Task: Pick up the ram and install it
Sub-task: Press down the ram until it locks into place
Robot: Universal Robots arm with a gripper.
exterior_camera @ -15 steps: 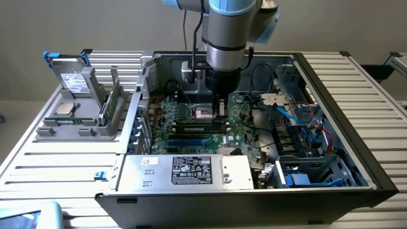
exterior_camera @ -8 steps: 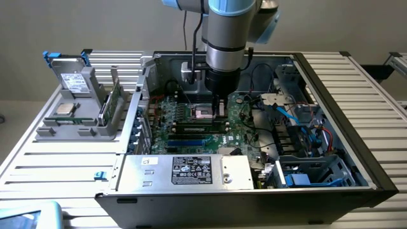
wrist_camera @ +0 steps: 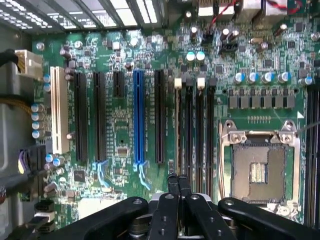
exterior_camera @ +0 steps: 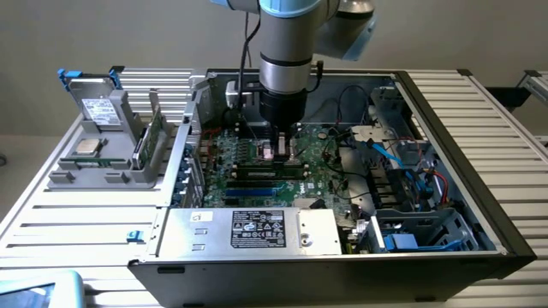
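The ram [exterior_camera: 150, 142], a thin green board, stands in a memory slot on the motherboard, inside the computer case. My gripper [exterior_camera: 278, 153] hangs right over it, inside the open case and low over the green motherboard [exterior_camera: 256, 186]. In the wrist view its black fingers [wrist_camera: 172, 184] are pressed together, so the gripper [wrist_camera: 178, 181] is shut with nothing visible between them, right over the row of long memory slots [wrist_camera: 200, 135]. A pale thin line runs along the nearest slot [wrist_camera: 177, 130]; I cannot tell whether the ram sits in that one.
A grey holder at the exterior view's left, outside the case, carries a grey drive with blue clips [exterior_camera: 99, 109] and a square silver processor chip [exterior_camera: 88, 146]. An open processor socket [wrist_camera: 260, 170] lies beside the memory slots. A power supply box [exterior_camera: 248, 228], loose cables [exterior_camera: 351, 138] and a drive cage [exterior_camera: 419, 192] crowd the case.
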